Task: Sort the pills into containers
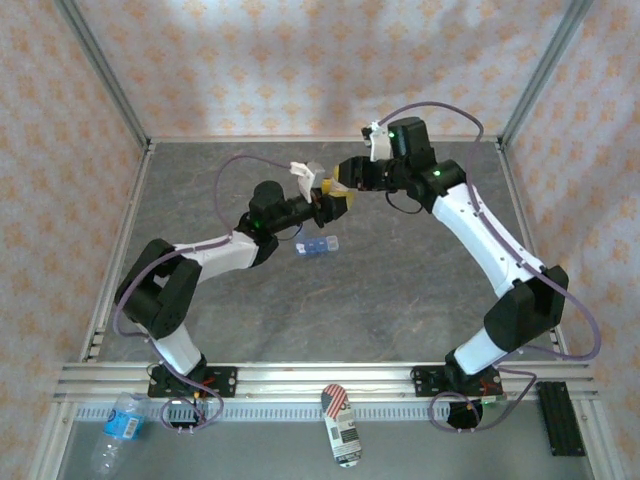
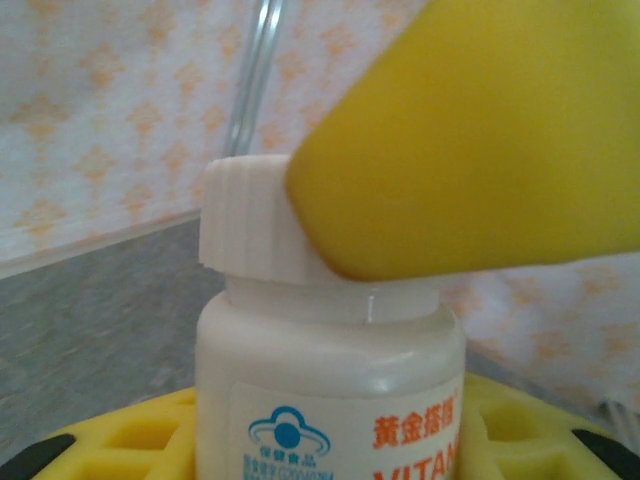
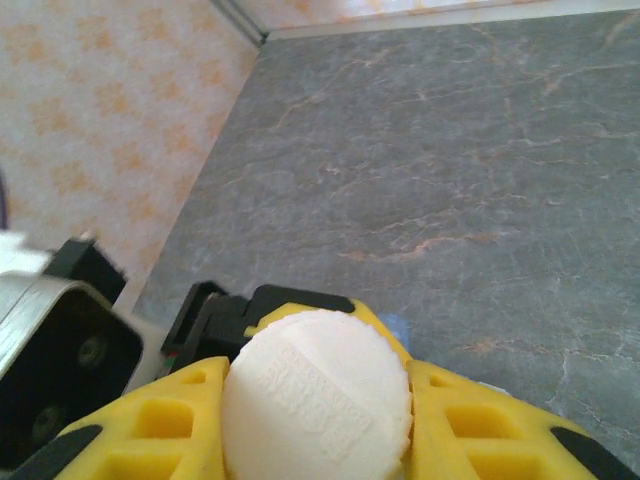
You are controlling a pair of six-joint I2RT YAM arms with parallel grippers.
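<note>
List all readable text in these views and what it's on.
"黄金搭档": orange, label of white bottle.
"VITAM", cut by the frame edge: same label.
Blue print under the label's logo: too small.
Raised lettering on white cap: blurred, unreadable.
Labels on water bottle and flag-patterned can: too small.

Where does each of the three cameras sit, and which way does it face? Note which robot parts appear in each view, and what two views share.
Top external: sits above and behind the bases, looking down on the table; both arms show, with the left gripper and right gripper close together near the blue pill organiser.
Left wrist: faces roughly level along the left fingers at the white bottle they hold.
Right wrist: looks down past the right fingers onto the cap they grip.
Shared: both wrist views show the cap.
</note>
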